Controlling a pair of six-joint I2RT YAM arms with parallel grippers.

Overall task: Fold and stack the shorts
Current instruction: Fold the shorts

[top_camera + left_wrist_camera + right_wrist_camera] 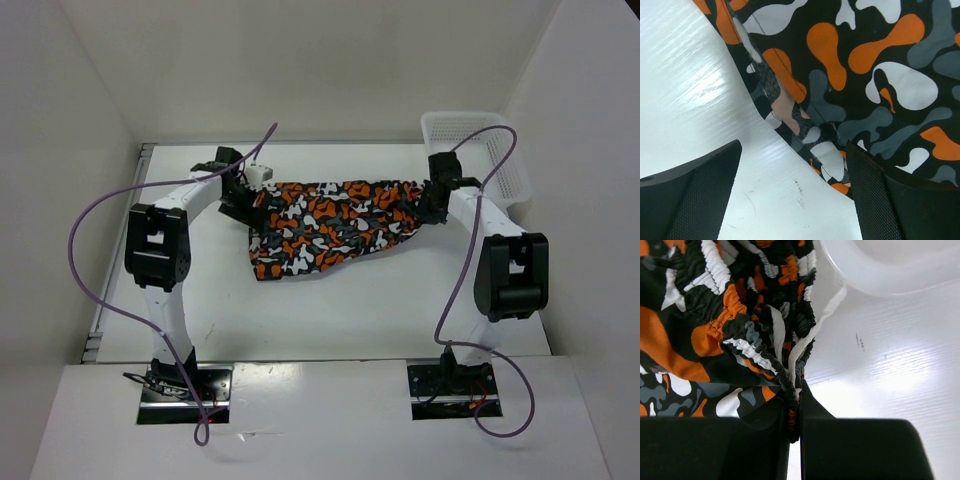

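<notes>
From above, one pair of shorts [330, 225] lies spread on the table [350, 310] between the two arms. It is outside the single white basket [462, 118], which stands at the far right corner just behind the right arm. The left hand [252, 208] is at the left end of the cloth and the right hand [432, 208] at the right end, but this view hides how either one stands.

The left wrist view shows the left hand [795, 200] spread wide and low over the table. One of its fingers [695, 200] is over bare table, the other is at the cloth, and the printed edge runs between them, ungripped.

The right wrist view shows the right hand [800, 440] pinched closed on the gathered elastic waistband, with a white drawstring [815, 326] hanging just above the grip.
</notes>
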